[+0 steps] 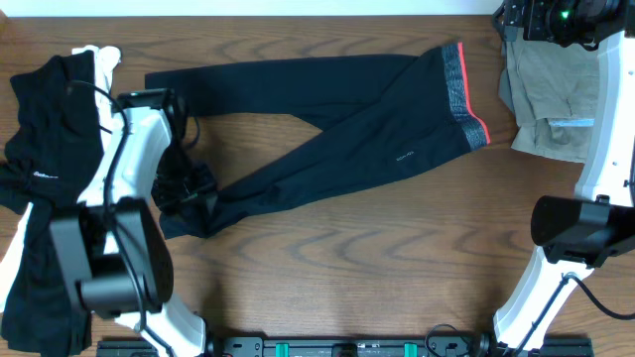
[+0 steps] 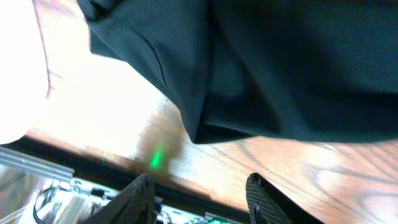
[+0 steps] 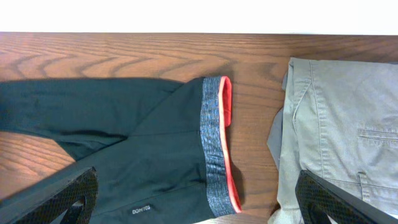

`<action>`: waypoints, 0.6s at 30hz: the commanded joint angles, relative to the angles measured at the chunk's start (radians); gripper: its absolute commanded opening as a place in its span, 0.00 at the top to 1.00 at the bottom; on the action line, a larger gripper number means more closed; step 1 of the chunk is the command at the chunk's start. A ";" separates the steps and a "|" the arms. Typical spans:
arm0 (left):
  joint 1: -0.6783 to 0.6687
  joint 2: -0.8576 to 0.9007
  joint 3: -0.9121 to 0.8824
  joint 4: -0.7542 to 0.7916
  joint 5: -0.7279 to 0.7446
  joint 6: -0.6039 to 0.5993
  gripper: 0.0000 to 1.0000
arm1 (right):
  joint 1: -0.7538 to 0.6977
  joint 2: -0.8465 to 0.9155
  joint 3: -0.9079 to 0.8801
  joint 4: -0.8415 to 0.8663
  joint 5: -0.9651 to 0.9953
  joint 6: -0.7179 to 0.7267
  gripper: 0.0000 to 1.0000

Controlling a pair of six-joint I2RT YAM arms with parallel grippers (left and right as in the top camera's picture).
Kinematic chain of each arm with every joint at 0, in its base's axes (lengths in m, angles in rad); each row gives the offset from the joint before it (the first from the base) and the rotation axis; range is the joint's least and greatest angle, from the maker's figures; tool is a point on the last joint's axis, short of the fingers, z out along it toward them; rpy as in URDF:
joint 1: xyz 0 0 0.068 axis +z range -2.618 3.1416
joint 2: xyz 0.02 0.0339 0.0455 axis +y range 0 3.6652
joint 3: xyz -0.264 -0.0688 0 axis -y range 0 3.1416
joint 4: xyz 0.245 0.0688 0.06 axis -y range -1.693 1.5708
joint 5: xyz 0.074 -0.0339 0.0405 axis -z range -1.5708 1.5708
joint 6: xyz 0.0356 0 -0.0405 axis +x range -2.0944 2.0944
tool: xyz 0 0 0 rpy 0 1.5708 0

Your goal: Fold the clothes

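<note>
Left gripper (image 2: 199, 183) fingers spread, nothing between them, just beside a leg hem | right gripper (image 3: 196, 180) wide open, high over the waistband | leggings (image 1: 397, 119) spread flat mid-table (image 1: 327, 268), unfolded | khaki garment (image 1: 556, 99) just right of them

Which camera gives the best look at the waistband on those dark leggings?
The right wrist view: the waistband sits close up, its speckled grey band and coral edge clear. Overhead shows it small, near the right. The left wrist view shows dark cloth but no waistband.
</note>
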 commanded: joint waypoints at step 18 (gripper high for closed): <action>0.006 0.131 0.006 0.210 -0.249 -0.005 0.48 | -0.007 0.002 -0.002 -0.011 -0.007 -0.032 0.01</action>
